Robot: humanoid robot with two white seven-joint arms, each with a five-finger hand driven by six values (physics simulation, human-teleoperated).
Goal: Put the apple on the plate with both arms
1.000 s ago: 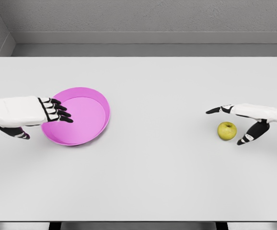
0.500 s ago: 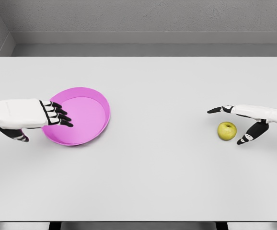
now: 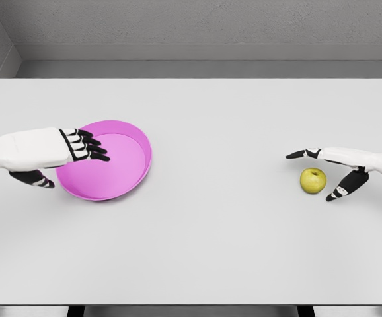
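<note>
Task status: early stage. No transfer has taken place; the apple is not on the plate.

1. The white table [image 3: 204, 251] is bare along its near edge. All task items lie in the middle band of the surface.

2. Right side: the yellow-green apple [image 3: 313, 179] rests on the table, upright, stem dimple upward. The right hand [image 3: 340, 168] is positioned just beside it, on the side towards the table's right edge. The fingers are spread: one reaches past the far side of the apple, the thumb points down on its near-right side. A gap shows between the hand and the fruit, so no grasp is established.

3. Left side: the pink plate [image 3: 135, 173] sits flat on the table, well apart from the apple. It is empty. The left hand [image 3: 78, 146] lies over the plate's left rim with the fingers extended side by side, pointing across the dish. The thumb sits below the rim, outside the plate. The hand is not gripping the rim.

4. Remaining steps, as judged: close the right hand on the apple, lift it, bring apple and plate together, and release the apple into the dish.
</note>
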